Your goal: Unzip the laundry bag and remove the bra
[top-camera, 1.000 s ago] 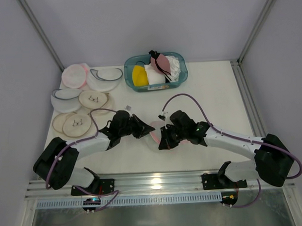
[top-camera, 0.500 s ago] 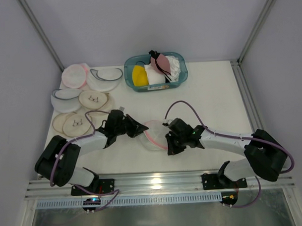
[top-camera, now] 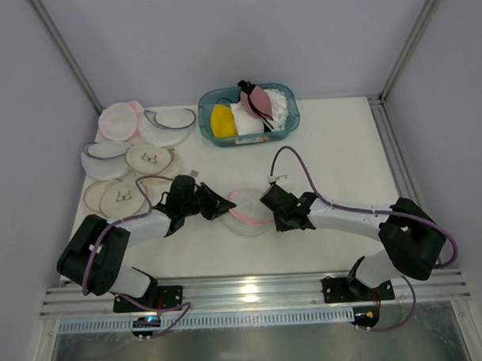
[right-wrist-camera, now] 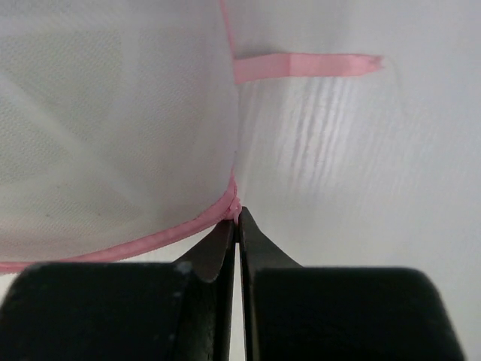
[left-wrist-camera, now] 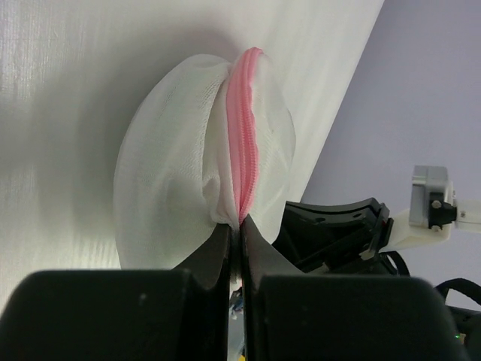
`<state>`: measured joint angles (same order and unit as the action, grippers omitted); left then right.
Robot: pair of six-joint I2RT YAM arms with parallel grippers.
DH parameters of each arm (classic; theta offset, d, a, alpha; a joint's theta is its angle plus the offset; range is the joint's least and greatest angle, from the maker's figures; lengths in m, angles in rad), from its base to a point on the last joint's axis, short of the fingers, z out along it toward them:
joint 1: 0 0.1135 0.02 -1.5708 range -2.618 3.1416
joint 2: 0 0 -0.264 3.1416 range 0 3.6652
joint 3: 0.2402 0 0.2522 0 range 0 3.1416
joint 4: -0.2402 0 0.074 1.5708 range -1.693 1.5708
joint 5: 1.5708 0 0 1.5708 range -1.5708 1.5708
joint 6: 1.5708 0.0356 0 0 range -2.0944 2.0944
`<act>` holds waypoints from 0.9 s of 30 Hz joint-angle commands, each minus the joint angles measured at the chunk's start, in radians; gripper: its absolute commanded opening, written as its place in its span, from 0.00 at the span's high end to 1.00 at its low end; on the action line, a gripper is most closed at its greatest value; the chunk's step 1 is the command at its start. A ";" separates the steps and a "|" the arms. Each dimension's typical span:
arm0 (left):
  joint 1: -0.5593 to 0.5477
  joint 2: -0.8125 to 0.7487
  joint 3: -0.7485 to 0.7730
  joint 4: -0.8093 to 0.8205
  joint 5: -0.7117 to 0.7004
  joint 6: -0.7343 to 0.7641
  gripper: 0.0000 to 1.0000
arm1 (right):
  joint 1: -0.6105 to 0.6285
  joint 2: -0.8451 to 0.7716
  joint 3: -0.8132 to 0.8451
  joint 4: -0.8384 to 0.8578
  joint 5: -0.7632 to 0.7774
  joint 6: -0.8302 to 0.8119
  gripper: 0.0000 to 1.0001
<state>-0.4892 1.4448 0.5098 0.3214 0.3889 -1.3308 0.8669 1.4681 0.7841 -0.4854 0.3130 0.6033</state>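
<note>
One laundry bag (top-camera: 248,214) between left hand (top-camera: 225,209) and right hand (top-camera: 267,203)

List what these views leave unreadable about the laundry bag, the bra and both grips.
Bra: unseen inside the held bag in every view; the milky mesh of the laundry bag hides its contents.
Left wrist: the left gripper covers the near end of the pink rim, so slider or mere fabric is unclear.
Right wrist: the right gripper pinches the rim too close to show a pull.
Top: the right wrist covers its pinch point; zipper opening unreadable.
</note>
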 commanded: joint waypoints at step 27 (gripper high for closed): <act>0.014 -0.478 -0.053 -0.355 -0.110 0.097 0.11 | 0.017 -0.287 0.203 -0.119 -0.092 -0.191 0.32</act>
<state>-0.4820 1.0126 0.4656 0.0460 0.3130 -1.2526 0.8780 1.1179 0.8925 -0.6460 0.2726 0.4702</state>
